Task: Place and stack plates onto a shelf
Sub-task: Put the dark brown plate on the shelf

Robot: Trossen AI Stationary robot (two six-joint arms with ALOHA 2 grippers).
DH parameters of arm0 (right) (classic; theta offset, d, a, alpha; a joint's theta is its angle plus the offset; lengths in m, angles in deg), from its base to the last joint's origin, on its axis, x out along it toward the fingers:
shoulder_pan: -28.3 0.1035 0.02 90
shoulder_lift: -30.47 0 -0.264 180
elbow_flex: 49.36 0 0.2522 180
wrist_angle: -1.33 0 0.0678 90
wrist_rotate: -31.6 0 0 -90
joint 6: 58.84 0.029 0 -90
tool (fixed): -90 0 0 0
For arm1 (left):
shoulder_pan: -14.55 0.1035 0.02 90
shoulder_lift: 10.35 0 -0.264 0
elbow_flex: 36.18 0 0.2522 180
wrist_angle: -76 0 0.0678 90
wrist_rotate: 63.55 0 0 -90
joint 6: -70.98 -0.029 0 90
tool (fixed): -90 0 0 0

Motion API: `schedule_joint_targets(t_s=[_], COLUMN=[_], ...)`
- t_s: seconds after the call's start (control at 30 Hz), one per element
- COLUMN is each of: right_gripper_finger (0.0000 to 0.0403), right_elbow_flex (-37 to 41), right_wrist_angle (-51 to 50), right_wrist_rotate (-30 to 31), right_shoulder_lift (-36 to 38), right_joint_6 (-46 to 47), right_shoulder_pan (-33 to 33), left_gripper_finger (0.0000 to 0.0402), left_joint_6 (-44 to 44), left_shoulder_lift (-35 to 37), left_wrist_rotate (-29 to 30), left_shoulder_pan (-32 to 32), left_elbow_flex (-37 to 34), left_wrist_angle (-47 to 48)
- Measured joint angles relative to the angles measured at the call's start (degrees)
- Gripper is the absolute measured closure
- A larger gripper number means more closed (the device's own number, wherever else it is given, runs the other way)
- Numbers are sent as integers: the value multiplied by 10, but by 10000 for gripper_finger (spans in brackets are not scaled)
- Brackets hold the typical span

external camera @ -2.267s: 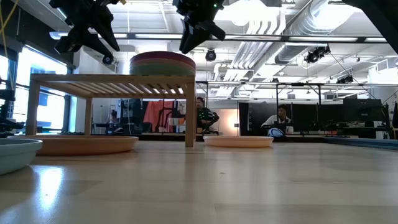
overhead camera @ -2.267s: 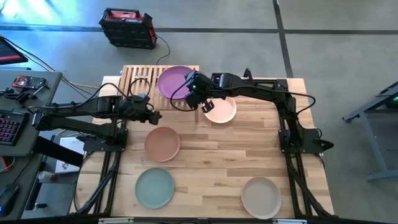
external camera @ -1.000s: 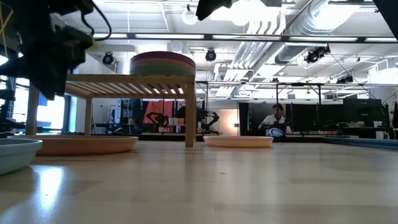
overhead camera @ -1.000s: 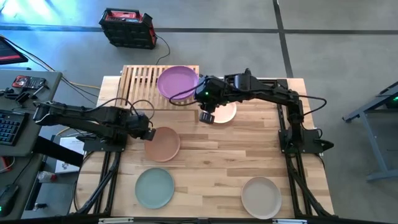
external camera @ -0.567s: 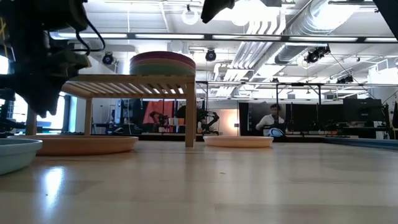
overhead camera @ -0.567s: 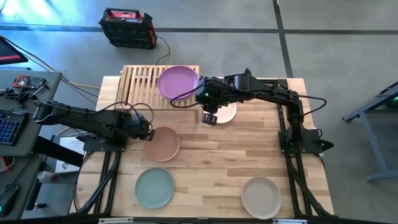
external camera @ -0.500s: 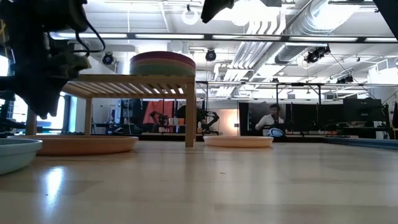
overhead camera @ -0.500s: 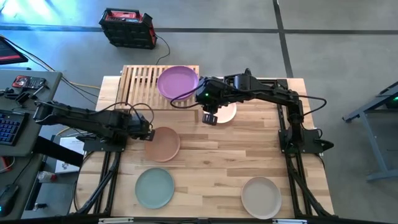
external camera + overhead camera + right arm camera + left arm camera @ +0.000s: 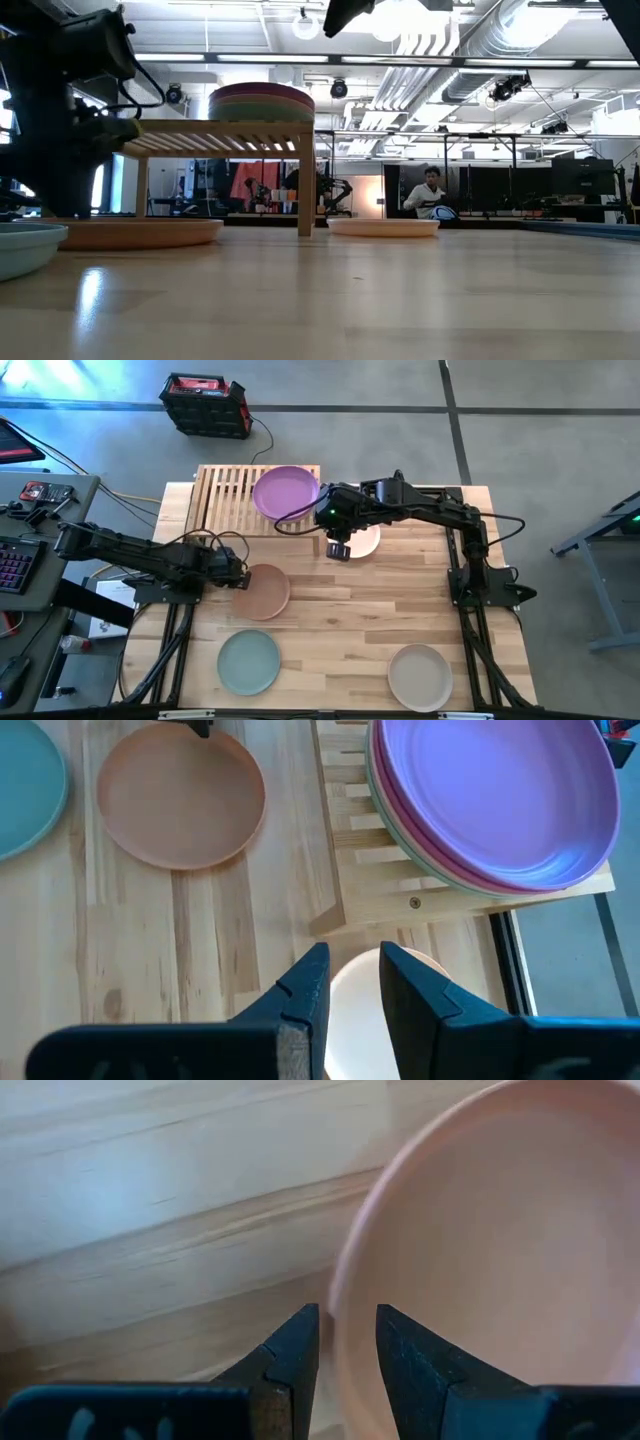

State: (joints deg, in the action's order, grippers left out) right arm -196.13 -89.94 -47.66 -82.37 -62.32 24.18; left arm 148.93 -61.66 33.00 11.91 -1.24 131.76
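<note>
From above, four plates lie on the table: brown plate (image 9: 261,591), peach plate (image 9: 363,540), teal plate (image 9: 249,662), beige plate (image 9: 420,677). A purple-topped stack (image 9: 287,493) sits on the shelf (image 9: 225,495).

Left wrist: left gripper (image 9: 345,1335) straddles the brown plate's nine-o'clock rim, not yet clamped.

Right wrist: right gripper (image 9: 350,975) hangs empty, part-open.

Two dark, near-black six-joint arms, matte casing, blocky rounded joint housings

Left arm (image 9: 130,550): long slim links, thin black cable looping loose along its forearm and over the wrist housing

Right arm (image 9: 430,510): same build, black cable arcing off the elbow; small green indicator light glowing on the wrist housing

Each arm seated on a black base mount, with black tubular frame rails running under it

Left gripper (image 9: 345,1345): two tapered black fingers, flat inner faces, dull plastic sheen

Right gripper (image 9: 352,982): the same pair of wedge-shaped black fingers, edges lightly scuffed grey
</note>
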Motion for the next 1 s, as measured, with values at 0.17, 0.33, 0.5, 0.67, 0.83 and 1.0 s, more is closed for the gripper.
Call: schedule_joint_targets(t_s=[0.17,0.33,0.5,0.67,0.83,1.0], right_gripper_finger=[336,336,336,336,336,336], right_elbow_flex=[0,0,0,0,0,0], right_wrist_angle=[0,0,0,0,0,0], right_wrist_rotate=[-3,-3,-3,-3,-4,-4], right_shoulder_lift=[0,0,0,0,0,0], right_joint_6=[0,0,0,2,5,5], right_shoulder_pan=[0,0,0,0,0,0], left_gripper_finger=[312,312,318,358,397,399], left_joint_6=[0,4,4,-22,-31,-47], left_shoulder_lift=[-21,-40,-49,-52,-51,-51], left_wrist_rotate=[-1,-5,-5,-10,-14,-21], left_shoulder_pan=[0,0,0,0,-1,-1], left_elbow_flex=[-13,-23,-22,-10,5,22], left_wrist_angle=[-10,-42,-44,-49,-54,-51])
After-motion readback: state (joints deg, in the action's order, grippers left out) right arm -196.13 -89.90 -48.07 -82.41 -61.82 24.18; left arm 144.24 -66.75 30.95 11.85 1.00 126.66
